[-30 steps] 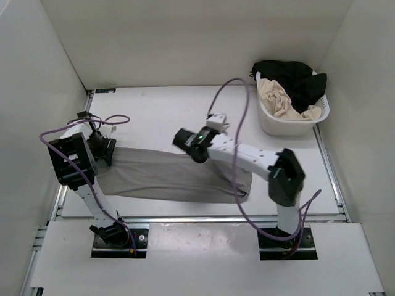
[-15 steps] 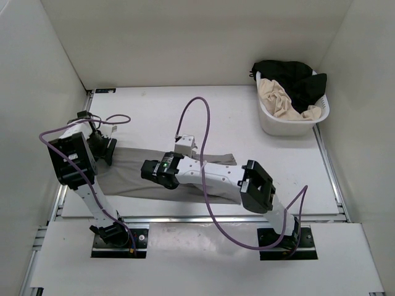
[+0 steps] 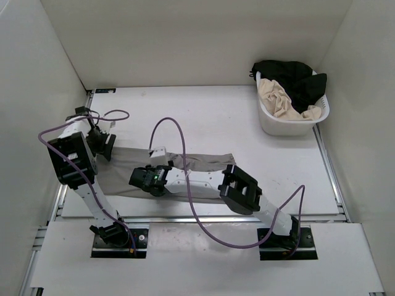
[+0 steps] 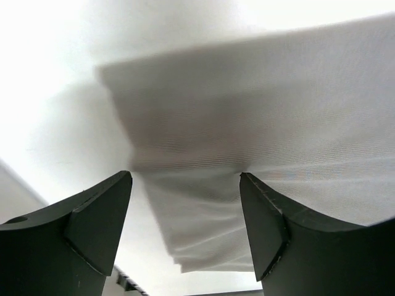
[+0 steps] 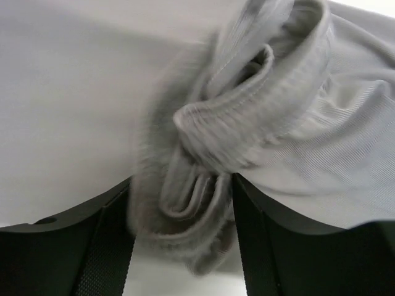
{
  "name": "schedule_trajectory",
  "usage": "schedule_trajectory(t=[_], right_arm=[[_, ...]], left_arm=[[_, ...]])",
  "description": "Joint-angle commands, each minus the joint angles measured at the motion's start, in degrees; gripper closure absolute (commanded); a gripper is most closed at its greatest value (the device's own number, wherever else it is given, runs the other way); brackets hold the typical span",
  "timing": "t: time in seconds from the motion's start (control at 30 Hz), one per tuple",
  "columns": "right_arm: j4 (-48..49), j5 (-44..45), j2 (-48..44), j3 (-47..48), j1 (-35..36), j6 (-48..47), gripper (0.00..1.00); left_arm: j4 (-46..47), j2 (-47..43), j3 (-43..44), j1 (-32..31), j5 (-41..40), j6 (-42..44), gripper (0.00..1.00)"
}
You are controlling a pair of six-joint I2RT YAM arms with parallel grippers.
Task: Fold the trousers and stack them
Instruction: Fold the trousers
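The grey trousers [image 3: 117,179] lie in a long strip across the near part of the table. My right gripper [image 3: 138,180] is opening around a bunched, hemmed end of them [image 5: 247,117] over the left half, so the fabric doubles back from the right [image 3: 207,161]. The bunch fills the gap between the right gripper's fingers [image 5: 182,228]. My left gripper [image 3: 103,148] is at the trousers' far left end. In the left wrist view it [image 4: 185,234] is open, with the layered fabric edge [image 4: 259,135] between its fingers, which stand apart.
A white laundry basket [image 3: 271,125] stands at the back right, holding a beige garment [image 3: 279,98] and a black garment [image 3: 297,79]. White walls close in both sides. The right arm's purple cable [image 3: 166,126] loops over the table's middle.
My right gripper has swept from the table's middle to the left, dragging the trousers' right end over the rest. The left gripper has stayed put.
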Motion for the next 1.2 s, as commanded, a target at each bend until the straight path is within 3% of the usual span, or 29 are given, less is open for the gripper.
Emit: schedule_trajectory(t=[0.0,0.07,0.17,0.33,0.43,0.47,0.5,0.57,0.67,0.7,0.73,0.77,0.83,0.87,1.0,1.17], right_arm=[[15.5,-5.1,-9.0,1.3,1.8,-16.5,0.37],[18.2,-11.1,-11.7,-0.1,1.8,-19.1,0.37],[19.9,-13.9,-17.3,-4.8,2.3,-20.8,0.37],[15.2,-11.4,-24.4,-14.4,2.3,-13.4,0.33],[11.1,-7.1,-29.0,-20.1,1.8,-7.4,0.37],[10.0,-5.4,-32.5,-22.5,1.3,-1.5,0.4],[9.1,-3.7,-34.4,-28.3,1.3,1.5,0.45],[8.5,-3.7,-40.5,-35.3,-1.1,6.9,0.45],[8.5,-5.2,-46.3,-47.1,-4.5,14.0,0.45],[9.5,-5.2,-47.4,-49.2,-5.1,14.1,0.43],[10.0,-5.2,-48.7,-52.4,-6.1,13.5,0.41],[10.0,-5.2,-48.7,-53.5,-6.7,12.8,0.37],[11.3,-6.1,-48.7,-54.9,-7.4,10.1,0.3],[11.3,-6.6,-48.7,-55.6,-7.4,9.6,0.3],[12.7,-6.0,-47.0,-56.9,-7.4,8.4,0.3],[14.7,-6.0,-46.4,-60.7,-9.2,11.1,0.35]], left_arm=[[-0.9,-1.7,5.9,0.2,0.4,0.0,0.18],[-1.6,-2.9,8.7,0.8,1.9,-1.1,0.16],[-1.6,-5.9,11.6,1.3,3.1,-2.5,0.03],[-2.1,-9.2,12.8,1.3,4.6,-2.5,0.0],[-6.1,-12.7,14.0,1.3,11.1,-1.0,0.0],[-8.8,-14.4,14.0,1.3,16.4,1.3,0.0],[-10.3,-16.3,12.6,0.0,18.9,2.7,0.0],[-13.8,-22.1,9.3,-2.7,24.4,8.6,0.0],[-16.6,-27.4,-0.7,-10.0,26.1,10.5,0.14],[-16.6,-27.9,-5.5,-14.1,26.7,11.1,0.21],[-16.6,-27.9,-7.3,-16.1,26.7,10.4,0.34],[-16.6,-27.9,-8.6,-17.8,26.7,9.7,0.38],[-16.6,-26.0,-11.3,-21.7,26.7,7.3,0.37],[-16.1,-25.4,-12.0,-22.6,26.7,6.6,0.3],[-13.5,-24.7,-12.6,-26.8,28.3,4.1,0.2],[-7.2,-22.8,-13.1,-34.6,27.5,-2.5,0.2]])
